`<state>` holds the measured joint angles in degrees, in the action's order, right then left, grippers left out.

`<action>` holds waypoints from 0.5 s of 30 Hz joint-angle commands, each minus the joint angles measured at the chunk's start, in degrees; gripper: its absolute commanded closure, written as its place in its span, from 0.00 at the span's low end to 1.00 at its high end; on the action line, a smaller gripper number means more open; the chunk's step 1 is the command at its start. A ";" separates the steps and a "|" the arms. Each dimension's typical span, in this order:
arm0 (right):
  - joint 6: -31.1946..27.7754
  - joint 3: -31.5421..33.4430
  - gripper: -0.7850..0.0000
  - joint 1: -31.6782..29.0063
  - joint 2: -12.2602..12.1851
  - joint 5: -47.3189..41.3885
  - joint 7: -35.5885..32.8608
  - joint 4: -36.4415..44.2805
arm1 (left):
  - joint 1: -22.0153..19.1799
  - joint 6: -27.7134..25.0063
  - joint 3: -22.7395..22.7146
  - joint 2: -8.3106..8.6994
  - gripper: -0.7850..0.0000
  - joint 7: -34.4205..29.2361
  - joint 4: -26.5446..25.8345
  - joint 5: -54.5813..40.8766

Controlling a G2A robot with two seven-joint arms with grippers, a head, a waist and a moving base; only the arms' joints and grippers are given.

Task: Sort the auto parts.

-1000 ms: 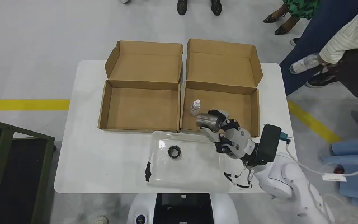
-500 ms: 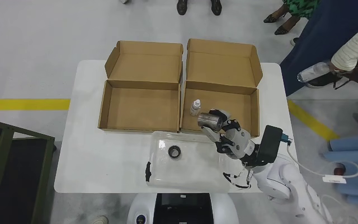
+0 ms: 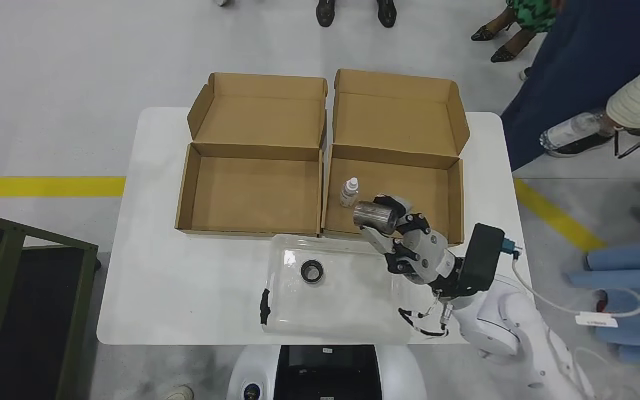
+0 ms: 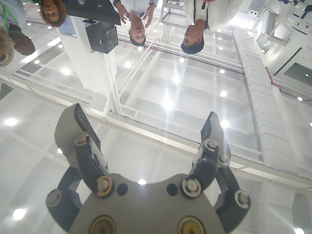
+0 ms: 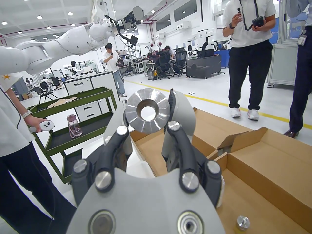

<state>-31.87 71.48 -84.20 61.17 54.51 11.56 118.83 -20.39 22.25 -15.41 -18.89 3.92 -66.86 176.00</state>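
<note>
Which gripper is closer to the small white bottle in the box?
Right. The right gripper, shut on a metal cylinder, hangs just beside the bottle at the box's near edge; the left gripper points up at the ceiling, off the table.

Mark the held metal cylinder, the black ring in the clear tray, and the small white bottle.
metal cylinder (image 3: pixel 373 213), top view, on its side wall.
black ring (image 3: pixel 306 270), top view, on its rim.
small white bottle (image 3: pixel 347 195), top view, on its body.

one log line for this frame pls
right gripper: shut on silver metal cylinder, above right brown cardboard box | left gripper: open, empty | black ring: in clear plastic tray
</note>
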 commanded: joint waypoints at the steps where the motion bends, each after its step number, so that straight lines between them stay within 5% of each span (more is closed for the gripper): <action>1: 0.52 -0.82 1.00 0.19 0.17 -0.28 -0.75 -1.02 | 0.00 0.00 0.00 0.00 0.00 0.00 0.00 0.00; 15: 4.97 -14.05 1.00 10.65 2.79 5.65 -10.98 -7.50 | 0.00 0.00 0.00 0.00 0.00 0.00 0.00 0.00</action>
<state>-27.07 58.62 -74.59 63.71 59.98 0.93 112.02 -20.39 22.25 -15.41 -18.89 3.92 -66.86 176.00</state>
